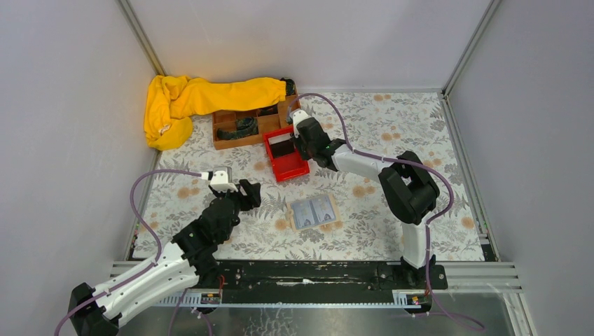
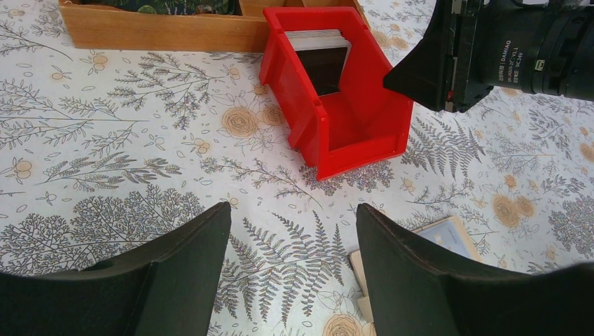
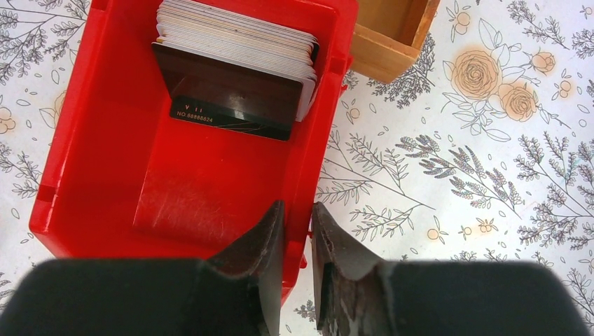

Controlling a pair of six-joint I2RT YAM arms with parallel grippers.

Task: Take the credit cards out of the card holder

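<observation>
The credit cards (image 3: pixel 235 66) stand as a stack, a dark one in front, at the far end of the red bin (image 3: pixel 105 140); they also show in the left wrist view as cards (image 2: pixel 321 52). My right gripper (image 3: pixel 296 213) straddles the bin's right wall, one finger inside and one outside, closed onto it. The slate-blue card holder (image 1: pixel 314 212) lies open and flat on the tablecloth, apart from both grippers. My left gripper (image 2: pixel 294 224) hovers open over the cloth to the left of the card holder (image 2: pixel 448 234), holding nothing.
A brown wooden compartment tray (image 1: pixel 231 143) sits just behind the red bin (image 1: pixel 287 164), with a yellow cloth (image 1: pixel 203 98) draped across its back. Grey walls close in the floral table on three sides. The right arm (image 2: pixel 504 49) reaches over the bin's right side.
</observation>
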